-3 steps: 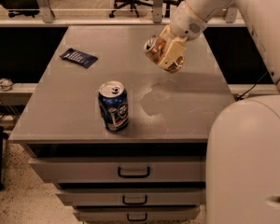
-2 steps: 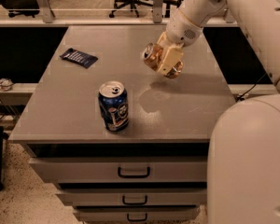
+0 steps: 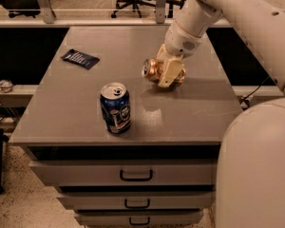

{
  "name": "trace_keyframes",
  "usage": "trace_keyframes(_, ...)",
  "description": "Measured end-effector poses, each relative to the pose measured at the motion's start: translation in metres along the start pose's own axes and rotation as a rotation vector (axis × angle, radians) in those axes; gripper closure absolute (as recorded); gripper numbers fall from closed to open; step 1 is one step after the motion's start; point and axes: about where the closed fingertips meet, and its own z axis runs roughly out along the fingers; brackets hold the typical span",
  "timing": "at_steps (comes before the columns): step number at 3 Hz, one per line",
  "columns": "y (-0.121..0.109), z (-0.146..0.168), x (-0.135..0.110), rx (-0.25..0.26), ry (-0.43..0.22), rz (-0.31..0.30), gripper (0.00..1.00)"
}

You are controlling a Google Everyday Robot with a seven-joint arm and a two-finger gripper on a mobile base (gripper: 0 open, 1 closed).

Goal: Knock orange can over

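The orange can (image 3: pixel 151 70) lies on its side in my gripper (image 3: pixel 168 74), its silver top facing left, at or just above the grey tabletop (image 3: pixel 194 113) right of the middle. The cream fingers (image 3: pixel 167 72) are opening around the can's body and hide most of it. I cannot tell whether the can touches the table. My arm comes down from the upper right.
A dark blue can (image 3: pixel 116 108) stands upright near the table's front edge, left of the gripper. A flat dark blue packet (image 3: pixel 80 59) lies at the back left. Drawers (image 3: pixel 136 175) sit under the tabletop. My white body (image 3: pixel 256 175) fills the lower right. Office chairs stand behind.
My gripper has moved down and a little left with the orange can, bringing it from held in the air to low over the tabletop.
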Motion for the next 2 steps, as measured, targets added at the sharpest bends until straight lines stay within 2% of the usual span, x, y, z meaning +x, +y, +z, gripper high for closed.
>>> trace_keyframes(1, 0.0077, 0.0072, -0.0019, -0.023, 0.006, -0.011, 0.15)
trace_keyframes(2, 0.0115, 0.0086, -0.0057, -0.037, -0.006, -0.018, 0.00)
